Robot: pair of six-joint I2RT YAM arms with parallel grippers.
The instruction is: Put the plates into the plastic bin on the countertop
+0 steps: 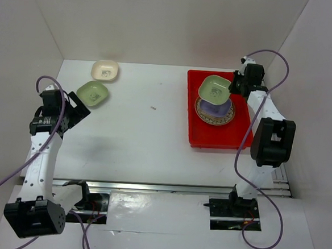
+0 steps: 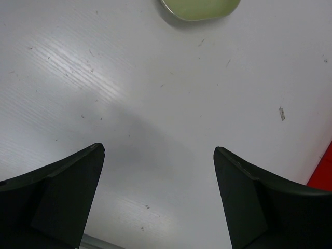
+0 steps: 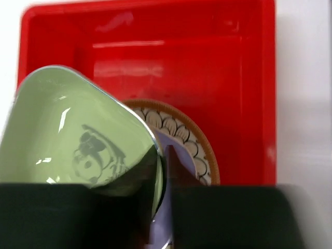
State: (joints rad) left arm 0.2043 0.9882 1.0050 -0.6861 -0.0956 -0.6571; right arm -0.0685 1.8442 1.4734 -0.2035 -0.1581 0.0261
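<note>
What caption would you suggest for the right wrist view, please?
Right gripper holding a green plate over the round patterned plate in the red bin.

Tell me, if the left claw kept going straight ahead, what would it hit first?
Probably the bare white countertop, just short of the green plate ahead. The open left gripper angles down at it, though depth is hard to judge.

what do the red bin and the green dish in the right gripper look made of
Red bin: glossy moulded plastic, light streaks on its floor. Green dish in the right gripper: smooth and shiny, melamine or glazed ceramic; can't tell which.
</note>
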